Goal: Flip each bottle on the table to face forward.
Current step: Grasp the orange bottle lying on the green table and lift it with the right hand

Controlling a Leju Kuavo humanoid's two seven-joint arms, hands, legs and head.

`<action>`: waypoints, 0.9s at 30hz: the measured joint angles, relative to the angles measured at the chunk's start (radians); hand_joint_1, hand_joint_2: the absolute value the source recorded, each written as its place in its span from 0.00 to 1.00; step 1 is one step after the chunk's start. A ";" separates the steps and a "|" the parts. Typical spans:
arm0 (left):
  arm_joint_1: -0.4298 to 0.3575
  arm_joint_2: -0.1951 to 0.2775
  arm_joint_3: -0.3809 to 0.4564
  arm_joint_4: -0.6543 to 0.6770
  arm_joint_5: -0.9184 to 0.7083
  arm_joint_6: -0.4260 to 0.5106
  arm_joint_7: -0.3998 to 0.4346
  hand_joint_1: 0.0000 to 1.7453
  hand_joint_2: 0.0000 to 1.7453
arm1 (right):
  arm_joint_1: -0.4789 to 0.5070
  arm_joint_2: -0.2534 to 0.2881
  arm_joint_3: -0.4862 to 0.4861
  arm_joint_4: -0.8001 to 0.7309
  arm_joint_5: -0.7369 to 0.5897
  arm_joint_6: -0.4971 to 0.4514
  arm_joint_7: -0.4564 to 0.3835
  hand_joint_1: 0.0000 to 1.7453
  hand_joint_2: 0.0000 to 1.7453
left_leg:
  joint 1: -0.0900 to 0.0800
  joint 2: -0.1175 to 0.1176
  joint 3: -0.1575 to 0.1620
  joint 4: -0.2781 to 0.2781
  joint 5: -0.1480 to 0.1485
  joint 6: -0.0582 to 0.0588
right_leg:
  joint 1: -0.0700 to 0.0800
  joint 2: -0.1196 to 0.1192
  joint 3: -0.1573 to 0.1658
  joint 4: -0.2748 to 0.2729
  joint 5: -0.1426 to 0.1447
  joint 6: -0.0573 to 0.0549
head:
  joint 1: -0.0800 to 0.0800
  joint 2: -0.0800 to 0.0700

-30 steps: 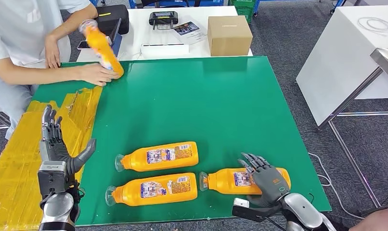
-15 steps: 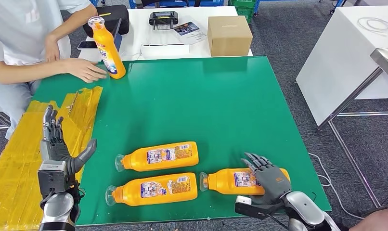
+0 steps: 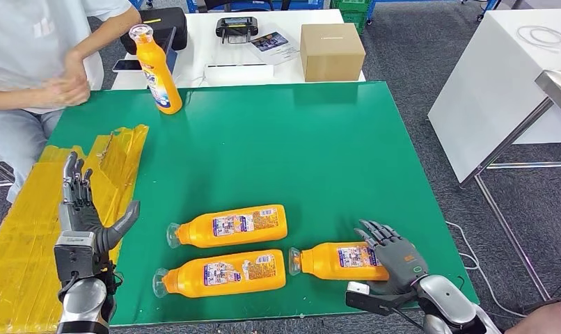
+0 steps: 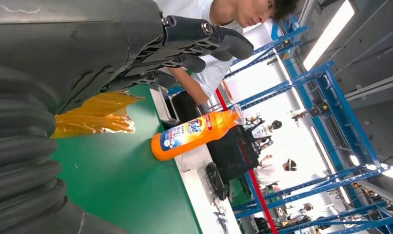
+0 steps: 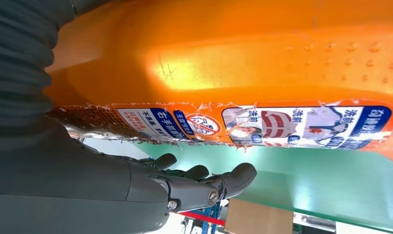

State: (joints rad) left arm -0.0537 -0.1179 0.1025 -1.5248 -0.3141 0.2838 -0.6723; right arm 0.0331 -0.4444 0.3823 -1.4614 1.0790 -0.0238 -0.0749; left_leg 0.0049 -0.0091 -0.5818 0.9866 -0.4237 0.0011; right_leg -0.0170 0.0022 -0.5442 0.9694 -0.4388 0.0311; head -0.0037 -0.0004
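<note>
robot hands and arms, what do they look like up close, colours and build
Both arms are silver metal with rounded segments. The left hand has dark grey jointed fingers, a thick grey thumb and a boxy grey wrist block with a small label. The right hand is dark grey too, with small orange lettering on its back. Wrist views show ribbed grey covers.

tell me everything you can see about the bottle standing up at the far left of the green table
The upright bottle is glossy orange plastic with a pale cap on top and a blue, red and white label on its body. It stands on its base near the far left edge of the green table, apart from the three bottles lying near the robot. Nothing touches it; the person's hands are clasped together off to its side.
</note>
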 joint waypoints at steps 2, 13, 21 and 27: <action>0.000 0.000 0.000 0.000 0.000 0.000 0.001 0.00 1.00 | 0.000 -0.002 0.002 0.000 0.000 0.001 0.001 0.56 1.00 | 0.000 0.000 0.000 0.000 0.000 0.000 | 0.000 0.000 0.000 0.000 0.000 0.000 | 0.000 0.000; 0.000 -0.003 0.000 0.007 0.001 -0.005 0.006 0.00 1.00 | -0.001 -0.028 0.009 0.004 0.000 0.023 0.008 1.00 1.00 | 0.000 0.000 0.000 0.000 0.000 0.000 | 0.000 0.000 0.000 0.000 0.000 0.000 | 0.000 0.000; 0.000 -0.003 0.000 0.008 0.001 -0.006 0.006 0.00 1.00 | -0.001 -0.031 0.009 0.004 0.000 0.024 0.008 1.00 1.00 | 0.000 0.000 0.000 0.000 0.000 0.000 | 0.000 0.000 0.000 0.000 0.000 0.000 | 0.000 0.000; -0.002 -0.003 -0.001 0.021 0.003 -0.009 0.007 0.00 1.00 | -0.007 -0.059 0.022 0.006 -0.006 0.023 0.006 1.00 1.00 | 0.000 0.000 0.000 0.000 0.000 0.000 | 0.000 0.000 0.000 0.000 0.000 0.000 | 0.000 0.000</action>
State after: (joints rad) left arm -0.0558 -0.1209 0.1018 -1.5042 -0.3110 0.2752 -0.6650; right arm 0.0259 -0.5033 0.4041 -1.4557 1.0732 -0.0011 -0.0687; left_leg 0.0048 -0.0090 -0.5813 0.9867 -0.4235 0.0016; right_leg -0.0171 0.0022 -0.5439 0.9693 -0.4387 0.0312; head -0.0037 -0.0004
